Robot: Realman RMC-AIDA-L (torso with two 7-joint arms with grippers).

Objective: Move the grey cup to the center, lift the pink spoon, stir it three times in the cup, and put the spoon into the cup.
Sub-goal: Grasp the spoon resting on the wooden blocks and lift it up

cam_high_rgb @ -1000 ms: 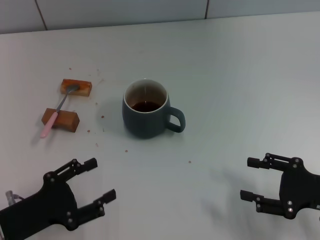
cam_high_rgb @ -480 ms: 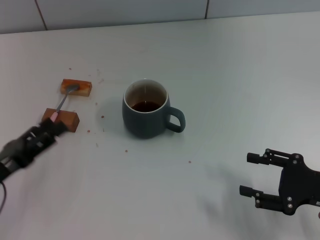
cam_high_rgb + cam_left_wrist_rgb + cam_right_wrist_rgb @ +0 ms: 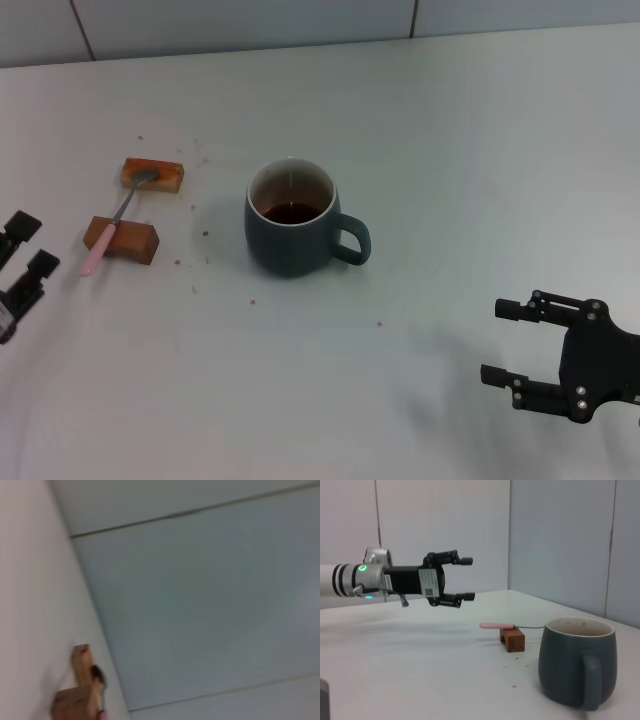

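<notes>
The grey cup (image 3: 293, 228) stands upright mid-table with dark liquid inside, its handle pointing right; it is also in the right wrist view (image 3: 577, 661). The pink spoon (image 3: 101, 249) lies across two small wooden blocks left of the cup, its metal bowl on the far block (image 3: 152, 174) and its pink handle (image 3: 495, 625) overhanging the near block (image 3: 122, 239). My left gripper (image 3: 33, 243) is open at the table's left edge, just left of the spoon handle's end and apart from it; the right wrist view shows it (image 3: 468, 578) open and above the table. At the front right my right gripper (image 3: 498, 342) is open and holds nothing.
Small brown crumbs dot the white table (image 3: 450, 150) around the blocks and in front of the cup. A tiled wall (image 3: 250, 20) runs along the table's far edge. The left wrist view shows the two blocks (image 3: 80, 661) against that wall.
My left arm has swung from the front left up to the table's left edge beside the spoon handle. The right gripper has barely shifted. Cup and spoon have not moved.
</notes>
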